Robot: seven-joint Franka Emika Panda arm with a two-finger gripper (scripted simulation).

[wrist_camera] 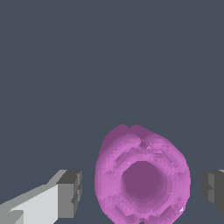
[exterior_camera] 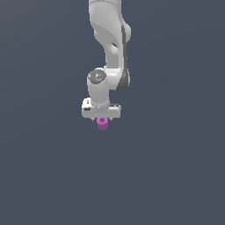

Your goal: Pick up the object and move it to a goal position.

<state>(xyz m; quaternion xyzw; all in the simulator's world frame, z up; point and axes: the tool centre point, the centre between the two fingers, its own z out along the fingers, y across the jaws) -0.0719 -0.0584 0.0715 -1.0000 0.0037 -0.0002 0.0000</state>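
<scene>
All around is flat slate-grey, with no edge to tell worktop from backdrop. The white arm [exterior_camera: 112,48] hangs down from above, bending to its wrist, and under that sits the pincer [exterior_camera: 102,118], pointing straight down. Just below the pincer is the object [exterior_camera: 102,124], a small magenta, bumpy stub with a hollow centre. In the wrist view the object [wrist_camera: 142,177] lies between the dark fingertips [wrist_camera: 70,192], with a gap showing on either side, so the pincer stands open and grips nothing. I'd judge the approach made; closing, lifting and carrying to the goal remain. No goal marker shows.
</scene>
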